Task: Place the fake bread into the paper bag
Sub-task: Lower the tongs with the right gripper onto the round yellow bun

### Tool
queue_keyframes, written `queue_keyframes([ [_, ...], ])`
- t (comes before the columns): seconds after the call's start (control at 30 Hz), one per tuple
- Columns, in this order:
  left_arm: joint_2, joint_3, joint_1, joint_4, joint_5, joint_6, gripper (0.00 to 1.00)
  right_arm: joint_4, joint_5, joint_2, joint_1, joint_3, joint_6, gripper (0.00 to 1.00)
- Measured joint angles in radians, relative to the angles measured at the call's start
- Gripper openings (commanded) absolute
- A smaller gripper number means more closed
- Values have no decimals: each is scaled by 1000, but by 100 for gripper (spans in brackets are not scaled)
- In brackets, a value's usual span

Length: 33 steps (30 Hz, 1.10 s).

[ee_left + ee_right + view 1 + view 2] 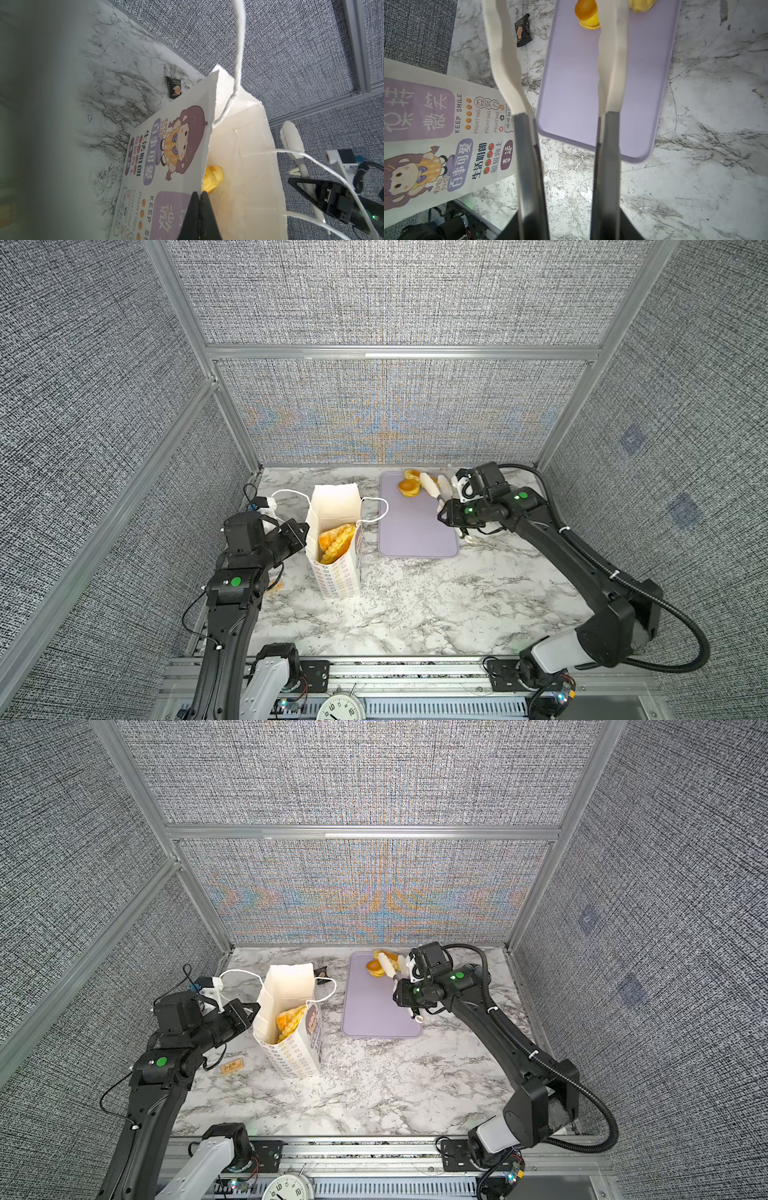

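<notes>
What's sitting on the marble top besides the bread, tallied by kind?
Tall white printed paper bag: 1
Flat lavender plastic tray: 1
Small wrapped snack packets: 2, the black packet and the tan packet
Total: 4

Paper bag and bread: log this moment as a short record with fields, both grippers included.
paper bag: standing on the marble table, mouth open
bread in bag: ridged yellow-orange pieces visible inside
bread left on tray: at least two pieces, at the far end of the lavender tray
left gripper: shut on the bag's rim
right gripper: open over the tray's far end, beside the bread, holding white-tipped tongs
stray: dark packet on the table behind the bag
</notes>
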Motion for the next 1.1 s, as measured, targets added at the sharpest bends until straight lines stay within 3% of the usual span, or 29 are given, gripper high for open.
queue_keyframes([
  [1.1, -5, 0, 0, -1, 0, 3, 0, 198, -298, 343, -130, 22, 153, 50],
])
